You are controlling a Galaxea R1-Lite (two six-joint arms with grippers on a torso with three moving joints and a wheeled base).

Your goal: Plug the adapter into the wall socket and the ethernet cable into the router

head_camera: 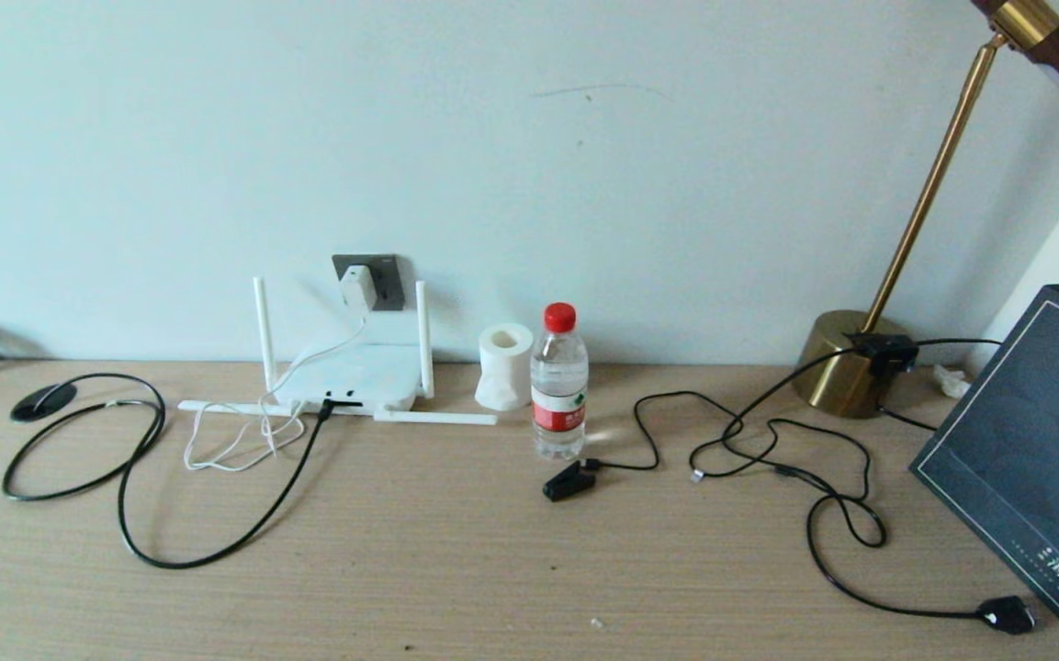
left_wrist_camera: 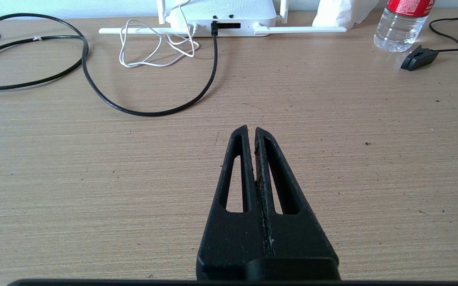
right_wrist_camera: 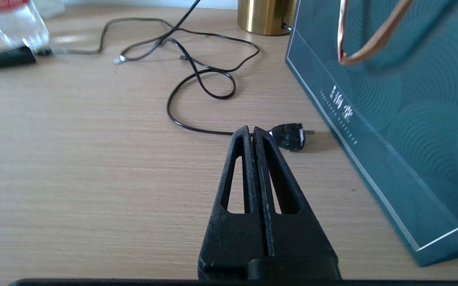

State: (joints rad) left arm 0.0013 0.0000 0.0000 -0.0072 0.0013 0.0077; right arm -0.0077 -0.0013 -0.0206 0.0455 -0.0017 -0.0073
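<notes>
The white adapter (head_camera: pixel 358 287) sits plugged in the dark grey wall socket (head_camera: pixel 386 280), and its thin white cord loops down onto the desk. Below the socket lies the white router (head_camera: pixel 354 377) (left_wrist_camera: pixel 229 14) with slim antennas. The black ethernet cable (head_camera: pixel 217 542) (left_wrist_camera: pixel 149 113) has its connector in the router's port slot (left_wrist_camera: pixel 214 27). My left gripper (left_wrist_camera: pixel 251 128) is shut and empty over bare desk, well short of the router. My right gripper (right_wrist_camera: pixel 250 128) is shut and empty, just short of a chunky black plug (right_wrist_camera: pixel 289 136). Neither arm shows in the head view.
A water bottle (head_camera: pixel 558 381), a white paper roll (head_camera: pixel 504 365) and a small black clip-like plug (head_camera: pixel 568 481) stand right of the router. A brass lamp base (head_camera: pixel 846 375), tangled thin black cords (head_camera: pixel 805 459) and a dark teal bag (head_camera: pixel 1034 459) fill the right side.
</notes>
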